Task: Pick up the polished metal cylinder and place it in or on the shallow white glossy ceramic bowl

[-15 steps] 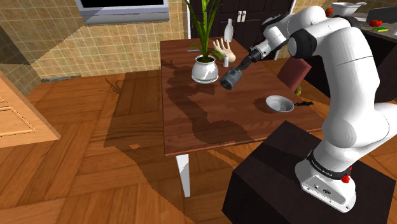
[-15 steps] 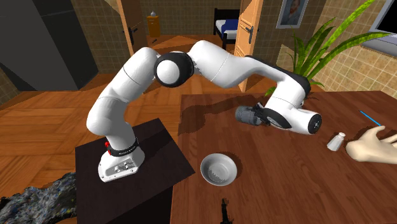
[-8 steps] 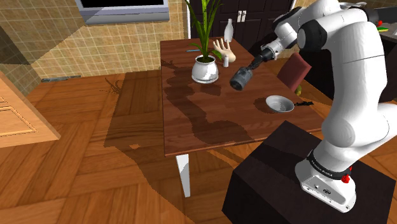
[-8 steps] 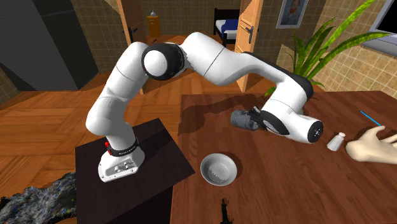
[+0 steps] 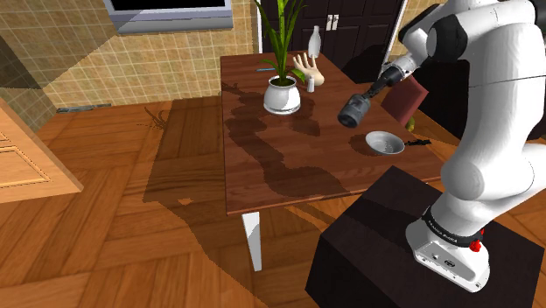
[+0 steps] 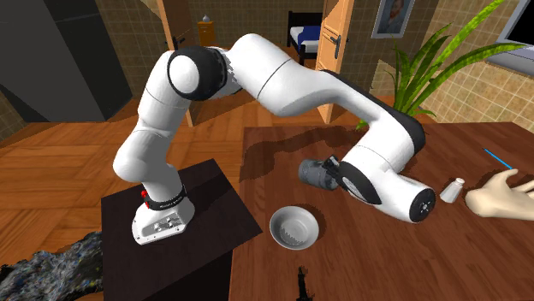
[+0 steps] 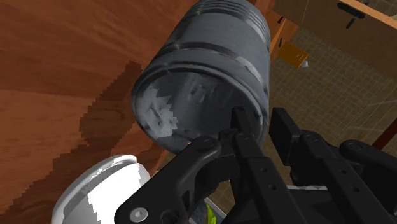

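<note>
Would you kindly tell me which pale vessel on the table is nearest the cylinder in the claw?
The shallow bowl by the stand, close to the cylinder; the plant pot, shaker and bottle stand farther off.

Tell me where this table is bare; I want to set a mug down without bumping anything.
The widest bare stretch of table runs from the plant pot to its lower edge in the shoulder view, left of the bowl. Crowded: the far end, with pot, model hand and shaker, and around the bowl, where the claw holds the cylinder.
</note>
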Robot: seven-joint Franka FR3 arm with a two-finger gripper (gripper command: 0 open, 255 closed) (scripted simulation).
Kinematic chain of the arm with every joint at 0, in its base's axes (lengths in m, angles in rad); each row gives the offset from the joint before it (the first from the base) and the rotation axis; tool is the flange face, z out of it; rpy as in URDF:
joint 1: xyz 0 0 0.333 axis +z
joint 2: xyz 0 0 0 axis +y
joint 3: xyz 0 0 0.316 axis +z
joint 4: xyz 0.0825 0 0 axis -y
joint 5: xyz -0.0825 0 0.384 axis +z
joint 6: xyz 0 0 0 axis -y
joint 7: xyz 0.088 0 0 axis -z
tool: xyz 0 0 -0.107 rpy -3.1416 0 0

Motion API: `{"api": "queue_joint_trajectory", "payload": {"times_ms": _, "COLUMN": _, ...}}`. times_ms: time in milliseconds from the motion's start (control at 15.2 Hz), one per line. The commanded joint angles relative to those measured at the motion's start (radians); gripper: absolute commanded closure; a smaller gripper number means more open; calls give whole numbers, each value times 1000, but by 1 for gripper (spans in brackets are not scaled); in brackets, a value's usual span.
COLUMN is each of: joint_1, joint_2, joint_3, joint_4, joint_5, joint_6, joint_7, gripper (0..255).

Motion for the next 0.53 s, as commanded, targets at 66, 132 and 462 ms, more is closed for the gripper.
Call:
{"api": "queue_joint_trajectory", "payload": {"times_ms": 66, "joint_1": -29, "joint_2": -35, "joint_3": -31, "joint_4": -40, "joint_5": -48, "joint_6": -34, "joint_7": -48, "gripper": 255}}
{"api": "queue_joint_trajectory", "payload": {"times_ms": 132, "joint_1": -40, "joint_2": -42, "joint_3": -40, "joint_4": -49, "joint_5": -64, "joint_6": -45, "joint_7": -64, "gripper": 255}}
{"api": "queue_joint_trajectory", "payload": {"times_ms": 462, "joint_1": -101, "joint_2": -66, "joint_3": -86, "joint_4": -70, "joint_5": -142, "joint_6": -107, "joint_7": -142, "gripper": 255}}
